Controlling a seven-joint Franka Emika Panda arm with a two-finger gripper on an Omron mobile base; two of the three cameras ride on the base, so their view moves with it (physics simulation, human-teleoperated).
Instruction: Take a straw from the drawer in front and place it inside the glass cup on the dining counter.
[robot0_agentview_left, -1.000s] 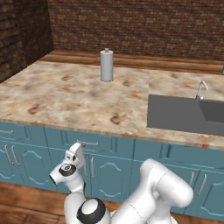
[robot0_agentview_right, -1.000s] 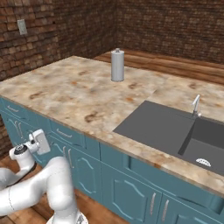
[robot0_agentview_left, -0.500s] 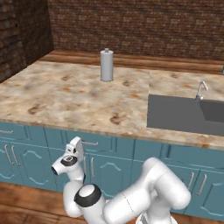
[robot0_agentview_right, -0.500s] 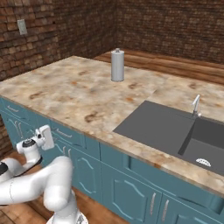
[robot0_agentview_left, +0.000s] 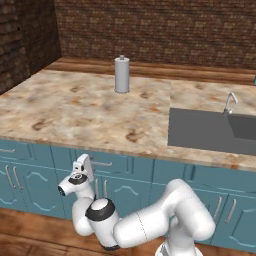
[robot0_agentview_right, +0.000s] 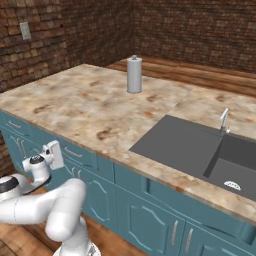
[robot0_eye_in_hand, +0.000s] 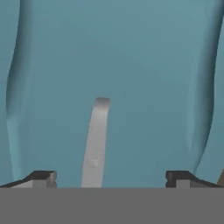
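close up, gripper (robot0_eye_in_hand: 105, 177) at teal drawer (robot0_eye_in_hand: 131, 65) front below tabletop (robot0_agentview_left: 75, 110) edge, jaws wide apart w/ nothing held, silver bar handle (robot0_eye_in_hand: 95, 144) between fingertips

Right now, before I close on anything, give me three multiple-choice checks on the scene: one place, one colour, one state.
1. Where does the cylinder stand? A on a shelf; B on the counter; C on the floor.
2. What colour is the drawer front? A teal; B white; C brown.
3. How is the gripper? A shut on a straw; B shut, empty; C open.

Answers: B, it stands upright on the stone top. A, the front is teal behind its silver handle. C, the fingertips stand wide apart, one to each side of the handle in the hand view, with nothing held.
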